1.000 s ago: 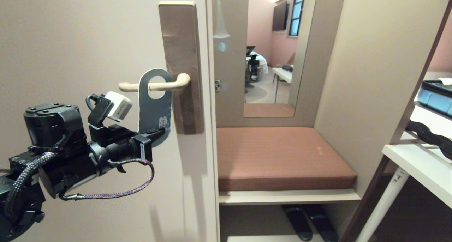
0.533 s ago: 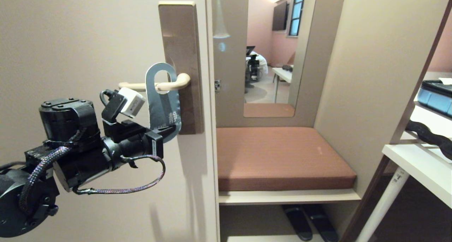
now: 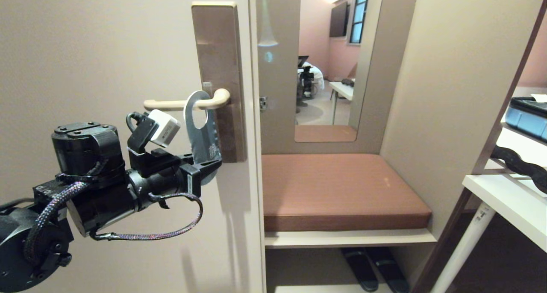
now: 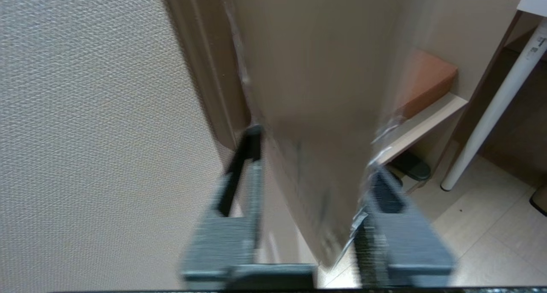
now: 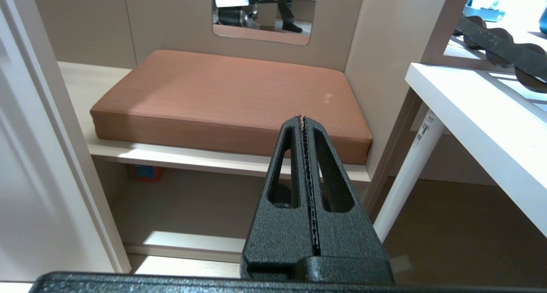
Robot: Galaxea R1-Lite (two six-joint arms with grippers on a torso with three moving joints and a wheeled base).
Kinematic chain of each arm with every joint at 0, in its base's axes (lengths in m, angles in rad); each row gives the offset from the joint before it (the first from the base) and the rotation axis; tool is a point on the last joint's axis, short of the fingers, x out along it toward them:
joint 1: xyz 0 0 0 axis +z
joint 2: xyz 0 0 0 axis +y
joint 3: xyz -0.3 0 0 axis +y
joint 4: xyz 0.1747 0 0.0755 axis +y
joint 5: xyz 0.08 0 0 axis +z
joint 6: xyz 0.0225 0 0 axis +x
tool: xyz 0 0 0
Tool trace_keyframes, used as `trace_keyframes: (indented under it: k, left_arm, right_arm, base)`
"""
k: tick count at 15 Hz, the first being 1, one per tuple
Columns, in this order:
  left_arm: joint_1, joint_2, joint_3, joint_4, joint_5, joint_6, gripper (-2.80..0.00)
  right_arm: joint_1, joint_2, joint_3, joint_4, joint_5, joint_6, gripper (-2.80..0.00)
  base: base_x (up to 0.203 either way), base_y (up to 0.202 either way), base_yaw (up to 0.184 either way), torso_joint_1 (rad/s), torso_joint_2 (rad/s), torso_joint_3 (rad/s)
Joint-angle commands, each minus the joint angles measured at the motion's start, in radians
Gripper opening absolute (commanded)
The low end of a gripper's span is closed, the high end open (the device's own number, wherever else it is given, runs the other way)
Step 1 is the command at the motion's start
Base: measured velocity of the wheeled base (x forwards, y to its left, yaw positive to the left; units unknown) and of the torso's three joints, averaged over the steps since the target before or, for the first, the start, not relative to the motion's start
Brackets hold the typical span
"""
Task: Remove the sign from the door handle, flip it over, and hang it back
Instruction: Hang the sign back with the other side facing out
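One sign (image 3: 202,135) hangs by its round hole on the one door handle (image 3: 183,104), well in toward the curved neck and just beside the brown plate (image 3: 218,49), and the card tilts edge-on toward the camera. The left gripper (image 3: 208,168) sits at the sign's lower end, and in the left wrist view its two fingers (image 4: 239,186) stand apart with the card's bottom edge between them, so the jaws are parted and not pinching. The lever's free tip has bare door around it. The right gripper (image 5: 304,126) is parked off to the side with its fingers pressed together, empty, pointing toward the single brown cushion (image 5: 230,96) beside a white table (image 5: 470,109).
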Motion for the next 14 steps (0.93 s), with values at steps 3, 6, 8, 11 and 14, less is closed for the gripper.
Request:
trace_keyframes:
  k: [3, 6, 8, 11, 14]
  left_arm:
    - [0.001, -0.016, 0.004, -0.006, -0.001, -0.003, 0.00]
    - [0.001, -0.029, 0.018, -0.006, -0.002, -0.003, 0.00]
    - [0.001, -0.046, 0.040, -0.006, -0.002, -0.005, 0.00]
    - [0.001, -0.093, 0.082, -0.006, -0.003, -0.006, 0.00]
    - [0.002, -0.160, 0.144, -0.007, -0.004, -0.007, 0.00]
  right_arm:
    - [0.000, 0.000, 0.000, 0.001, 0.000, -0.001, -2.80]
    - [0.000, 0.000, 0.000, 0.001, 0.000, 0.000, -2.80]
    - [0.000, 0.000, 0.000, -0.001, 0.000, 0.000, -2.80]
    - [0.000, 0.000, 0.000, 0.000, 0.000, -0.001, -2.80]
    - [0.000, 0.000, 0.000, 0.001, 0.000, -0.001, -2.80]
  base:
    - [0.000, 0.000, 0.000, 0.000, 0.00, 0.000]
    - [0.000, 0.000, 0.000, 0.000, 0.00, 0.000]
    - [0.000, 0.000, 0.000, 0.000, 0.00, 0.000]
    - [0.000, 0.000, 0.000, 0.000, 0.00, 0.000]
    - [0.000, 0.000, 0.000, 0.000, 0.00, 0.000]
